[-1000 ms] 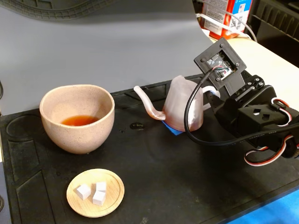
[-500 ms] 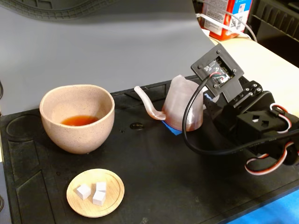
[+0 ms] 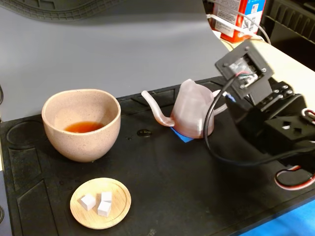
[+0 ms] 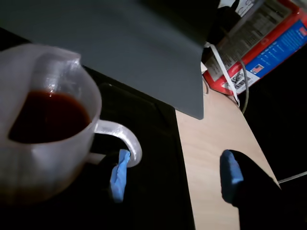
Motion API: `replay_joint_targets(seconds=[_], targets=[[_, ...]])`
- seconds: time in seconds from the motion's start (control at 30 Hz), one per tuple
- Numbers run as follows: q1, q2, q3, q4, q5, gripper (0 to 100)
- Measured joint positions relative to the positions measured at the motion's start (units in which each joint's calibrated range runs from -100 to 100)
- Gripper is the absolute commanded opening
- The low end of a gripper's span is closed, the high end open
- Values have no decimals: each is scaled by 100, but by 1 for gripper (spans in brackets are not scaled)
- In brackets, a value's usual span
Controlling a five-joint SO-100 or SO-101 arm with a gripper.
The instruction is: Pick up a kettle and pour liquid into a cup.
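On the black mat (image 3: 162, 182) in the fixed view, the kettle (image 3: 192, 112) stands upright on a blue patch (image 3: 181, 135), its spout (image 3: 155, 109) aimed left toward the cup (image 3: 81, 123), which stands well apart and holds a shallow pool of reddish liquid (image 3: 82, 127). A wooden dish (image 3: 101, 202) with white cubes (image 3: 97, 201) sits nearer the camera. Right of the kettle is the arm; its fingers are hidden

From the wrist view, the gripper (image 4: 175, 175) is spread wide, empty: one blue-padded finger (image 4: 119, 175) just under the kettle's loop handle (image 4: 125, 140), the other (image 4: 232, 173) well apart over the pale table (image 4: 216, 143). Dark red liquid fills the kettle
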Motion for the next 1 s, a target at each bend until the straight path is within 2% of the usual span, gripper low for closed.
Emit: replay_joint_targets(seconds=[0.17,0.3,0.53,0.63,0.73,0.83,1.0], targets=[[-8,-967,954,0,-10,23],[-8,-1841,1694,0,-10,10],[-8,-4135,3067,0,-21,9],[-45,-5111,3574,175,-173,3],[-128,-6233,3895,648,-283,1],[-128,-7380,3924,1619,-372,1],[-128,-9572,3944,3869,-891,1]])
